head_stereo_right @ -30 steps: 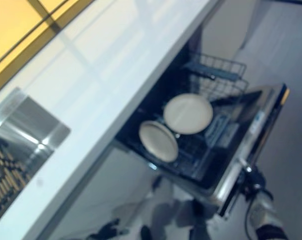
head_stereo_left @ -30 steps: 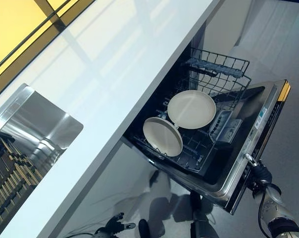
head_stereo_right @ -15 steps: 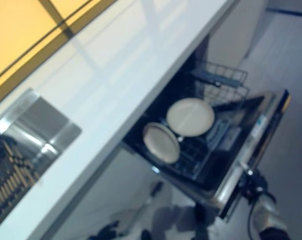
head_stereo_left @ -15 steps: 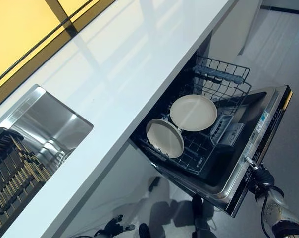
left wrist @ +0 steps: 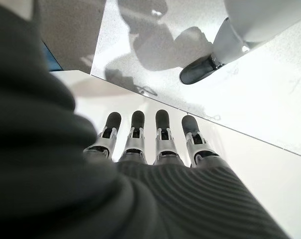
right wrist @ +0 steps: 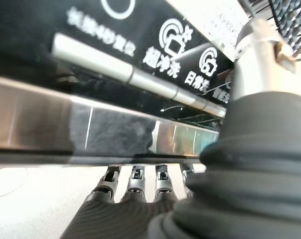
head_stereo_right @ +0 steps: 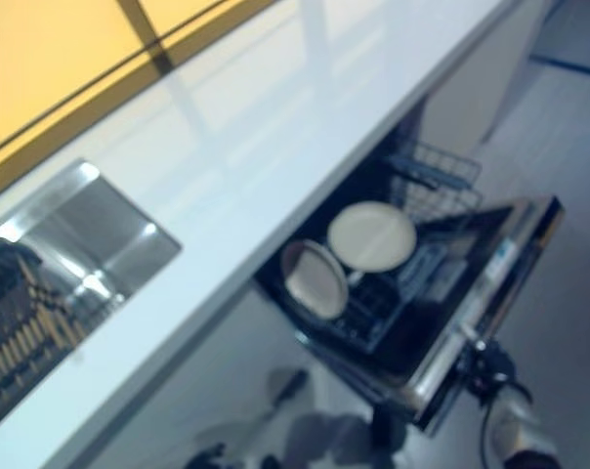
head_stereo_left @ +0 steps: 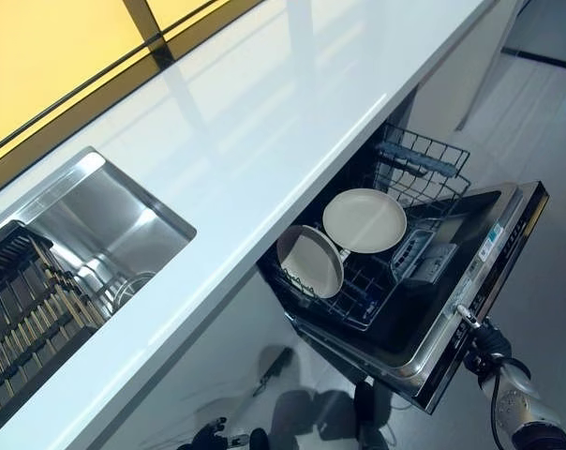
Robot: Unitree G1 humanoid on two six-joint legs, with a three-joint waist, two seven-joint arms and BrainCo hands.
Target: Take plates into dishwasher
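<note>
as the head camera pans, the whole picture has slid since a second ago: more of the sink (head_stereo_left: pixel 114 220) and the dark drying rack (head_stereo_left: pixel 25 300) now shows at the left of the frame, and the white counter (head_stereo_left: pixel 292 103) runs further across it. that's the view moving, not the things. the dishwasher (head_stereo_left: pixel 470 272) sits at right centre as it did, door dropped open, lower rack (head_stereo_left: pixel 358 291) pulled out, nothing in there shifted.

so for the task, i'd judge the loading done or close to it, with the door likely next.

the right hand (head_stereo_left: pixel 482 339) is at the lower right of the frame, on the door's outer edge, where it was half a second back. in its own wrist view the fingers (right wrist: pixel 133 181) reach up under the steel lip of the door with the thumb over the top, so it looks clamped on that edge. the left hand (left wrist: pixel 145 144) hangs low at the bottom of the frame, fingers straight and side by side, holding nothing.

now the plates: two, pale cream, round, plain. the larger-looking plate (head_stereo_left: pixel 364 220) lies tilted on the rack; the second plate (head_stereo_left: pixel 310 261) stands on edge just left of it, rims almost touching.
</note>
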